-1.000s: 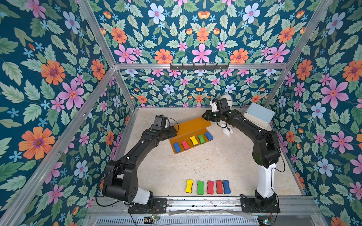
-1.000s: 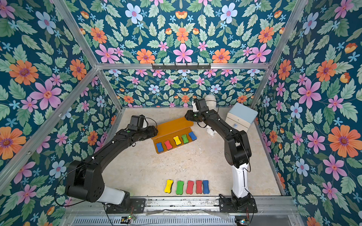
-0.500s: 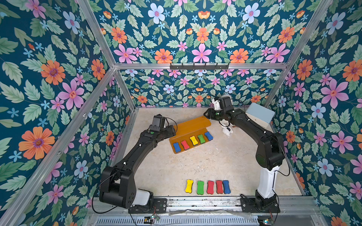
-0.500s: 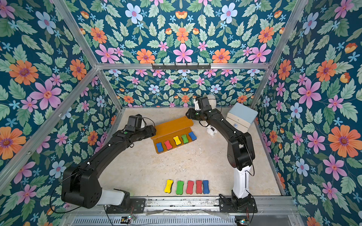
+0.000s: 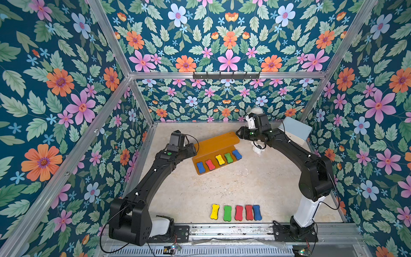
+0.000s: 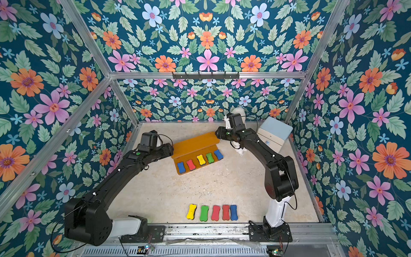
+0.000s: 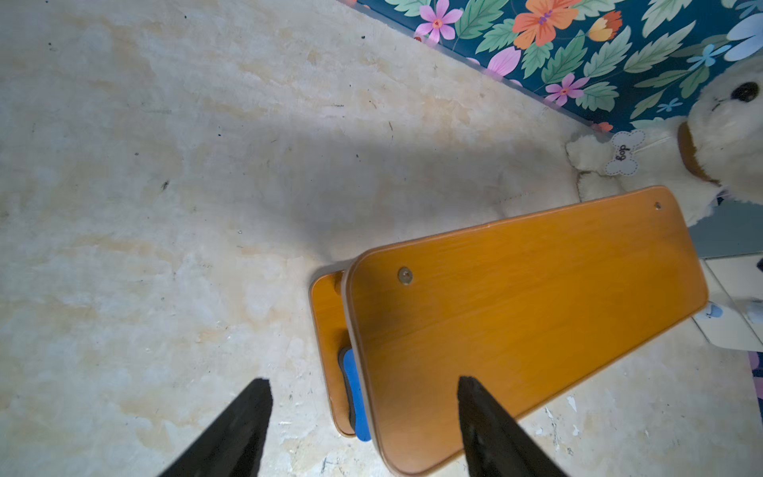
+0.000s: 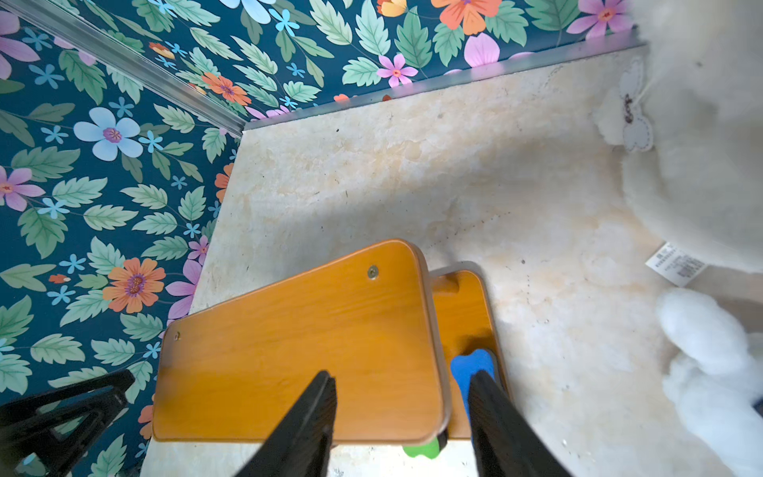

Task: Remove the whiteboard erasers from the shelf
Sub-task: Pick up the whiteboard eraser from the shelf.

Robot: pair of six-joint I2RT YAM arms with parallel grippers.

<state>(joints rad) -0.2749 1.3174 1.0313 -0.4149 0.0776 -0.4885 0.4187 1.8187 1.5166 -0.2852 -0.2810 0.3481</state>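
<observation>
The orange-brown shelf [image 5: 215, 142] lies on the table, and several whiteboard erasers sit in a row on its lower tier, from a blue one [image 5: 200, 167] to another blue one [image 5: 237, 154]. Several more erasers [image 5: 227, 213] lie in a row near the table's front edge. My left gripper [image 5: 194, 149] hangs open at the shelf's left end, and in the left wrist view its open jaws [image 7: 363, 380] span the shelf [image 7: 528, 314] corner and the blue eraser [image 7: 355, 396]. My right gripper [image 8: 402, 373] is open over the shelf's far right corner, next to a blue eraser [image 8: 468, 365].
A large white plush dog [image 7: 722, 136] sits at the back wall behind the shelf. A smaller white plush [image 5: 258, 151] lies under my right arm. The white-and-light-blue drawer box [image 5: 294, 133] stands at the back right. Floral walls close in three sides.
The left gripper's jaws have spread wider. Both arms have shifted slightly at the shelf's ends. No eraser has moved.
</observation>
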